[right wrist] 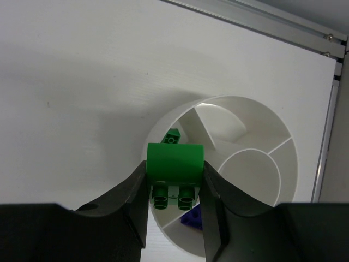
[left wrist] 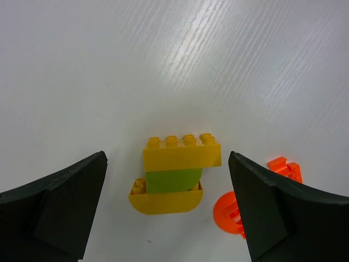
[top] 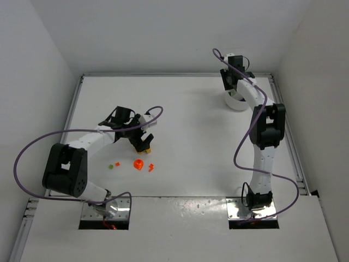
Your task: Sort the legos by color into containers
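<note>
Holding a green plastic brick with a rounded top (right wrist: pixel 175 159), my right claw (right wrist: pixel 174 185) is clenched on its two sides, with the studs of the brick pointing toward my wrist camera. This claw hangs over the low round white divided dish (right wrist: pixel 262 109), which stands at the far right of the white table (top: pixel 191 120). The brick is at the edge of the section where one small green piece (right wrist: pixel 173 136) already lies. A dark blue piece (right wrist: pixel 192 217) lies in the neighbour section. The round centre well (right wrist: pixel 251 174) is to the right of my fingers.

My left claw (left wrist: pixel 168 180) is released and wide, low over the left half of the table. Between its fingers, touching neither, lies a small stack: a yellow four-stud brick (left wrist: pixel 181 153), a light green piece (left wrist: pixel 173 180) and a yellow curved piece (left wrist: pixel 163 201). Just to the right of it lie an orange round piece (left wrist: pixel 226 210) and a small orange brick (left wrist: pixel 284 168). Two tiny bits, one green and one orange, lie more to the left.
</note>
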`<state>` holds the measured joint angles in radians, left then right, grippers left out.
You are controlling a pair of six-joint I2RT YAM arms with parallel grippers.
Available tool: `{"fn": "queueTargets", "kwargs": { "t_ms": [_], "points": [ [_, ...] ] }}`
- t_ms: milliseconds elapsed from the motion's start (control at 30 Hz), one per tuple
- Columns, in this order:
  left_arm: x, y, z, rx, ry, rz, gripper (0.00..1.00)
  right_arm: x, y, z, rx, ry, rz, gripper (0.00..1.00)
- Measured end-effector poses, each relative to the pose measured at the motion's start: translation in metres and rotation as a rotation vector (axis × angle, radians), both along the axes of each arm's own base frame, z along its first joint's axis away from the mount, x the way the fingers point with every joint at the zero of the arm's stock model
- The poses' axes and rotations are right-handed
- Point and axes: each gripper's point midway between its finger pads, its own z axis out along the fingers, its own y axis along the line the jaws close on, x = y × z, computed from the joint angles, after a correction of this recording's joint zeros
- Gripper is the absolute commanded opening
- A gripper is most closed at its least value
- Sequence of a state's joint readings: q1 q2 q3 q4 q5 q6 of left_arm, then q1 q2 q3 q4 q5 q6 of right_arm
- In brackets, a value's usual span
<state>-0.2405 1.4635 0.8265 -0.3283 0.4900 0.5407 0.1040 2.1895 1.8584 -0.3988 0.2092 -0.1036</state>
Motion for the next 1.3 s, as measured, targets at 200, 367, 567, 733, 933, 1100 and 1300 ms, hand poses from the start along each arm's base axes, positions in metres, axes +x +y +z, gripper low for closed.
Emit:
{"fn": "queueTargets", "kwargs": {
  "t_ms": [200, 367, 567, 733, 933, 1100, 1300],
  "points": [
    [0.0, -0.001, 0.0, -0.003, 0.0, -0.002, 1.0, 0.003, -0.009, 0.004, -0.033, -0.022, -0.036, 0.13],
    [0.0, -0.001, 0.0, -0.003, 0.0, -0.002, 1.0, 0.003, -0.014, 0.007, -0.054, -0.03, -0.061, 0.28],
    [0.0, -0.001, 0.0, -0.003, 0.0, -0.002, 1.0, 0.003, -0.016, 0.007, -0.062, -0.031, -0.069, 0.35],
    [0.0, -0.001, 0.0, -0.004, 0.001, -0.002, 1.0, 0.003, -0.016, 0.008, -0.064, -0.034, -0.071, 0.44],
    [0.0, -0.001, 0.0, -0.007, 0.002, -0.001, 1.0, 0.003, -0.017, 0.008, -0.068, -0.035, -0.075, 0.53],
    [0.0, -0.002, 0.001, -0.011, 0.004, 0.005, 1.0, 0.004, -0.017, 0.008, -0.068, -0.036, -0.075, 0.53],
    [0.001, 0.001, 0.013, -0.042, -0.003, 0.047, 1.0, 0.0, -0.011, 0.015, -0.039, -0.035, -0.056, 0.53]
  ]
}}
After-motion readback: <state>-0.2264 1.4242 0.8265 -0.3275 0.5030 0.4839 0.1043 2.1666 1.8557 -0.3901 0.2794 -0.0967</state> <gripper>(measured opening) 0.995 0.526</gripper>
